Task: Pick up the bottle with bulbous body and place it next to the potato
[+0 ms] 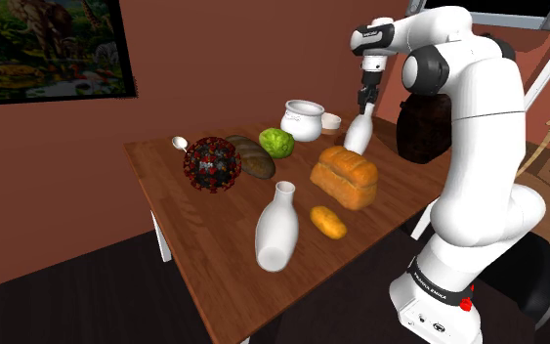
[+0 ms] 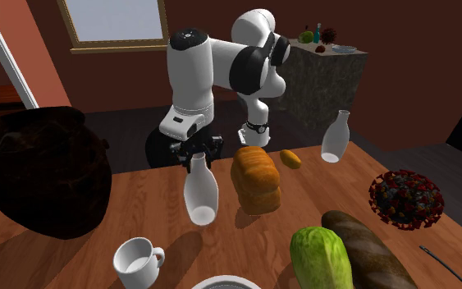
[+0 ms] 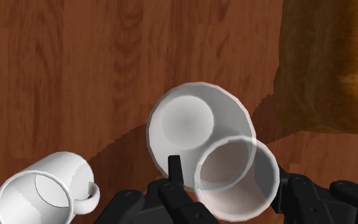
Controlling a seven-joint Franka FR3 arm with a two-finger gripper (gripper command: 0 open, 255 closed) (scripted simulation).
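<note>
Wooden table [image 1: 214, 269] carries food and crockery. Gripper [image 1: 364, 106] is clamped on the neck of the white bottle [image 1: 359, 135], just behind the bread loaf [image 1: 344, 176]. The neck grip leaves the body free for setting down beside the potato [image 1: 328, 222], well apart.

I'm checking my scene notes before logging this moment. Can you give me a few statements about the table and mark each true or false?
1. The claw clasps the neck of a white bottle beside the bread loaf. True.
2. The white mug lies on its side. False: it stands upright, mouth up.
3. The potato lies between the bread loaf and a second white bottle. True.
4. The green lettuce sits on top of the bread loaf. False: it rests on the table next to a dark long loaf.
</note>
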